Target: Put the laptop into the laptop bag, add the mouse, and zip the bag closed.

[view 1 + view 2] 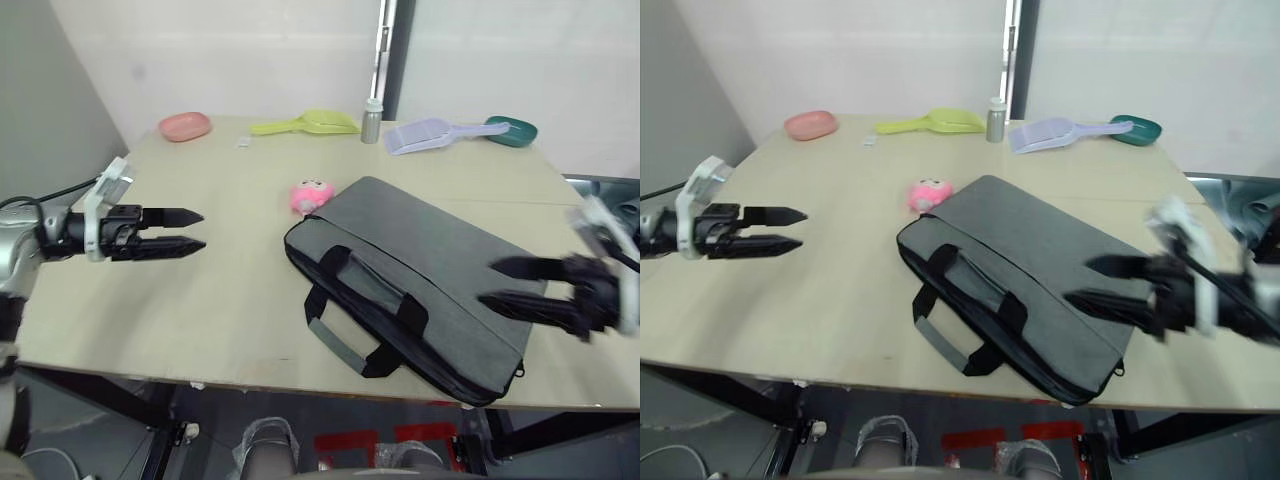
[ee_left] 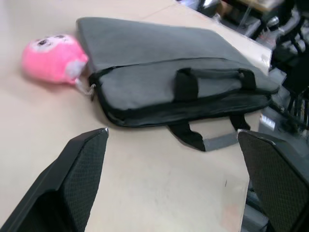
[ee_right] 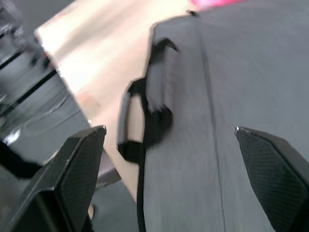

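Both jaws parted and empty, one grey laptop bag (lying flat), one pink plush toy beside it

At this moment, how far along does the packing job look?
Barely started, it seems: the flat grey fabric laptop bag lies on the beige table, its edge seam looking closed. Whether it's fully zipped, I cannot confirm. Nothing is in hand: the left gripper hangs open beside the bag, the right gripper open above it. A pink plush toy sits against the bag.
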You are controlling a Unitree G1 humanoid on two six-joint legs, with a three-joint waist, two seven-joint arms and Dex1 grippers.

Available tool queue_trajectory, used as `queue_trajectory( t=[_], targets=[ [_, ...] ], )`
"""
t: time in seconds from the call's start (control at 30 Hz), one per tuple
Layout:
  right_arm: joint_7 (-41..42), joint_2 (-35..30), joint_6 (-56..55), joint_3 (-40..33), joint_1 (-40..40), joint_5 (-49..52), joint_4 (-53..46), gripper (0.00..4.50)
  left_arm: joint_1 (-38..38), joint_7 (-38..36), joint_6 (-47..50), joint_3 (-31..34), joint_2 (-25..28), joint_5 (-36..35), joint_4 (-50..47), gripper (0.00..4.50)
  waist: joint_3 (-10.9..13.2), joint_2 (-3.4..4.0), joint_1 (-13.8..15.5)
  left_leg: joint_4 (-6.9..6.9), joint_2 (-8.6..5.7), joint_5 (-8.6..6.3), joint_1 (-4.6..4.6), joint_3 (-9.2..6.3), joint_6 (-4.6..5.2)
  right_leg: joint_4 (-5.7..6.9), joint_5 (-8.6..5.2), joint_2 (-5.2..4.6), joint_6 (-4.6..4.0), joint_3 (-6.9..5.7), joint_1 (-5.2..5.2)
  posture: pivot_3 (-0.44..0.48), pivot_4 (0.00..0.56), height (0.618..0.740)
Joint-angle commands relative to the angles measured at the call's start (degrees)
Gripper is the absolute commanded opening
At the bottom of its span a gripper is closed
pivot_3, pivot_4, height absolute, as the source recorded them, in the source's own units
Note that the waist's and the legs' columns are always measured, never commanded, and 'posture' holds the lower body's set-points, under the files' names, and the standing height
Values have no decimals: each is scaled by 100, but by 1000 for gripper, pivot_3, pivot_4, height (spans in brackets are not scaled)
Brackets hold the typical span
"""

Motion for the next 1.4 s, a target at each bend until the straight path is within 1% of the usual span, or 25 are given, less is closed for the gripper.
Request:
queue_trajectory(
  t=[0.03,0.1,0.13,0.17,0.27,0.3,0.4,0.5,0.63,0.73,0.87,0.97,1.03,1.17,1.23,1.3,1.4],
  targets=[
    [-25,511,44,-1546,1146,557,-539,4484,-974,77,252,-365,-381,471,1243,4500,-4,-3,41,7,-1,0,1,2,1,0,0,-2,0,4,2,0,150,740],
    [-102,930,-76,-2111,1943,967,-741,4484,-1460,103,134,-657,-753,867,2072,4500,-9,4,71,10,-3,-2,8,2,4,-2,-1,-13,2,-2,16,0,150,740],
    [-172,1068,-193,-2255,2239,1171,-798,4484,-1621,98,45,-752,-893,1029,2381,4500,-12,9,79,11,-9,-3,9,7,6,-5,-2,-19,4,2,17,0,150,740],
    [-269,1186,-337,-2337,2516,1357,-827,4484,-1771,63,-65,-818,-1038,1177,2674,4500,-14,13,70,9,-12,-3,10,13,7,-9,-3,-27,6,3,19,0,150,740],
    [-418,1757,-737,-2487,3634,1734,-1030,4484,-2374,442,-234,-854,-1920,1526,3749,4500,-17,2,41,6,-14,-4,8,10,9,-18,-5,-50,12,-1,23,0,150,740],
    [-474,1858,-904,-2486,3911,1844,-1085,4484,-2507,515,-228,-833,-2119,1596,3965,4500,-15,2,42,6,-14,-4,3,4,9,-22,-6,-54,14,-7,25,0,150,740],
    [-701,2051,-1483,-2485,4647,2267,-1301,4484,-2780,879,-340,-733,-2706,1796,4433,4500,-11,-2,-11,-4,-16,-4,-4,4,9,-35,-10,-60,26,-11,23,0,150,740],
    [-954,2188,-2081,-2415,5294,2657,-1559,4484,-2963,1292,-356,-508,-3193,1830,4722,4500,-11,-1,-61,-29,-16,-4,-8,3,10,-62,-9,-60,30,-19,25,0,150,740],
    [-1172,2457,-2805,-2238,6091,2900,-1941,4484,-2917,1659,-526,-452,-3585,2085,4882,4500,-10,0,-101,-64,-17,-4,-11,4,10,-111,-7,-59,35,-28,30,0,150,740],
    [-1233,2696,-3272,-2055,6568,2885,-2147,4484,-2870,1888,-569,-303,-3706,2149,4943,4500,-10,-1,-89,-84,-17,-6,-16,0,14,-141,-8,-60,40,-39,38,0,150,740],
    [-1315,2947,-3850,-1667,6966,3010,-2188,4500,-2846,1851,-561,-181,-3707,2230,4939,3353,-10,0,-92,-103,-27,-8,-11,-3,17,-167,-11,-72,51,-44,51,0,150,740],
    [-1483,2935,-4153,-1227,7021,2940,-2179,4500,-2866,1766,-540,-97,-3661,2269,4928,2217,-9,1,-93,-115,-36,-8,-12,-3,18,-178,-11,-79,56,-45,52,0,150,740],
    [-1624,2849,-4243,-890,6978,2745,-2105,4500,-2903,1739,-508,-12,-3620,2269,4909,1550,-8,1,-95,-124,-40,-8,-14,-4,19,-187,-11,-81,59,-47,52,0,150,740],
    [-2147,2335,-4129,-25,6567,2129,-1665,4500,-2887,1508,-490,-83,-3499,2387,4806,99,-5,3,-117,-134,-46,-9,-17,-7,21,-205,-7,-75,65,-54,58,0,150,740],
    [-2525,2065,-4110,367,6140,2206,-1269,4500,-2845,1421,-496,-61,-3368,2381,4714,43,-3,1,-127,-140,-54,-9,-16,-6,21,-205,-7,-74,67,-55,58,0,150,740],
    [-2841,1829,-4059,633,5795,2376,-882,4500,-2819,1120,-379,-33,-3220,2321,4610,43,-1,5,-139,-142,-58,-9,-12,-6,22,-206,-5,-73,70,-53,62,0,150,740],
    [-2994,1551,-3932,989,5383,2808,-457,4500,-2700,938,-227,-15,-3042,2260,4384,43,3,11,-140,-143,-61,-8,-6,-5,24,-200,-5,-74,70,-51,64,0,150,740]
  ],
)
